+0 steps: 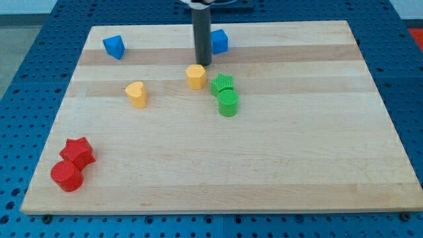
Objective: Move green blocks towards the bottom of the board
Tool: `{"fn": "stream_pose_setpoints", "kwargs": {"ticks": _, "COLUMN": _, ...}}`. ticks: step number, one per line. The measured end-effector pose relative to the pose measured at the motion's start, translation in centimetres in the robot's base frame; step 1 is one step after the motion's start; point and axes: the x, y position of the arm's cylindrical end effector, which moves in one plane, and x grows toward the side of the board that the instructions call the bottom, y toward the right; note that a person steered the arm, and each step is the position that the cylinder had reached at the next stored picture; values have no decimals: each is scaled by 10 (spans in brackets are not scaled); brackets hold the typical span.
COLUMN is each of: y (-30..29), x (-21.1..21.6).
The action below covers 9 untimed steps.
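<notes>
Two green blocks sit near the board's middle: a green star-like block [222, 84] and, touching it just below, a green cylinder [229, 103]. My tip [202, 63] is at the end of the dark rod, just above the yellow hexagonal block [195, 77] and up-left of the green blocks, apart from them.
A yellow heart-shaped block [136, 94] lies to the left. A blue block [114, 46] is at the top left, another blue block [219, 41] is right of the rod. A red star [78, 152] and a red cylinder [67, 176] sit at the bottom left. The wooden board [297, 165] lies on a blue surface.
</notes>
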Motion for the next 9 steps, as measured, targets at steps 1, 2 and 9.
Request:
{"fn": "stream_pose_setpoints", "kwargs": {"ticks": 1, "y": -24, "x": 3}}
{"fn": "stream_pose_setpoints", "kwargs": {"ticks": 2, "y": -30, "x": 3}}
{"fn": "stream_pose_setpoints", "kwargs": {"ticks": 9, "y": 106, "x": 46}}
